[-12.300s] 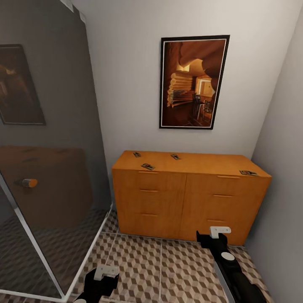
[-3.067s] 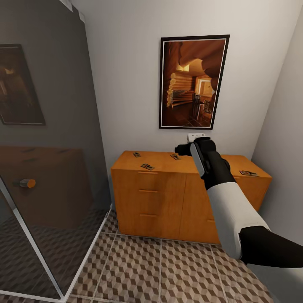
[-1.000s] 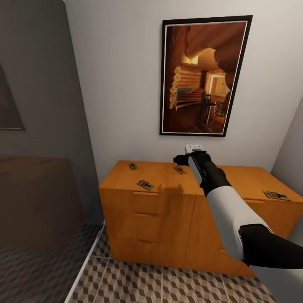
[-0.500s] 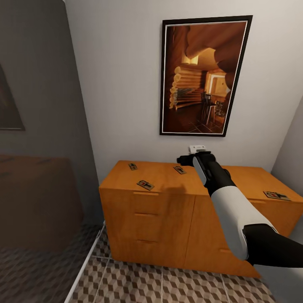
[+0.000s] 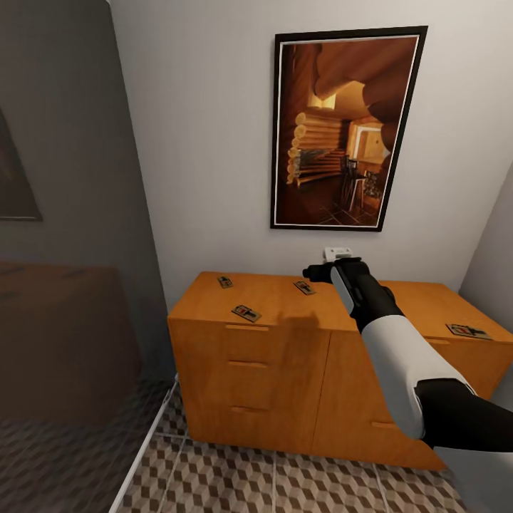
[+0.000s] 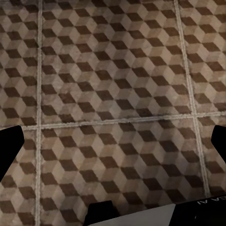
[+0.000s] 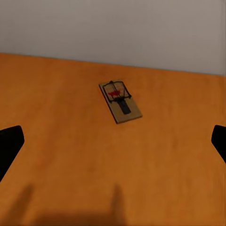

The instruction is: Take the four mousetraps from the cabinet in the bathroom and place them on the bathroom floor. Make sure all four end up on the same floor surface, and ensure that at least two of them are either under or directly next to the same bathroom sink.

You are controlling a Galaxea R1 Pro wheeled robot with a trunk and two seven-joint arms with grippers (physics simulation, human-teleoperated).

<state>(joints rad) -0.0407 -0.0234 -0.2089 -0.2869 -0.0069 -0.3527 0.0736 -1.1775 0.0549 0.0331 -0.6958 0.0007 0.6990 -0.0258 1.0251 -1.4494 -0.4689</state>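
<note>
While the right gripper (image 5: 318,271) hangs over the back of the cabinet (image 5: 285,370), all four mousetraps sit on its orange-brown top: one at the back left (image 5: 225,282), one near the front edge (image 5: 246,312), one far off by the right end (image 5: 468,330), and the one that matters, the back-middle trap (image 5: 304,287), lying just beside the gripper's tip. From the right wrist camera that trap (image 7: 120,101) lies flat and skewed, close to the wall, with the two dark fingertips (image 7: 9,143) spread wide at either edge of the picture, so the jaws stand open and hold nothing. Down below, the left gripper's fingertips (image 6: 10,145) likewise sit far apart over the bathroom floor (image 6: 113,80), open and empty. None of the four is off the cabinet yet, so this looks like the approach for the first pick. Now the risks: the board is thin and flat on the wood, so fingers coming down too high would close on air, while coming down too hard could skid it toward the wall. Its skew matters too; a wrist not turned to match could catch only a corner and flick it away. And the wall is close behind, leaving little room for the far finger.
</note>
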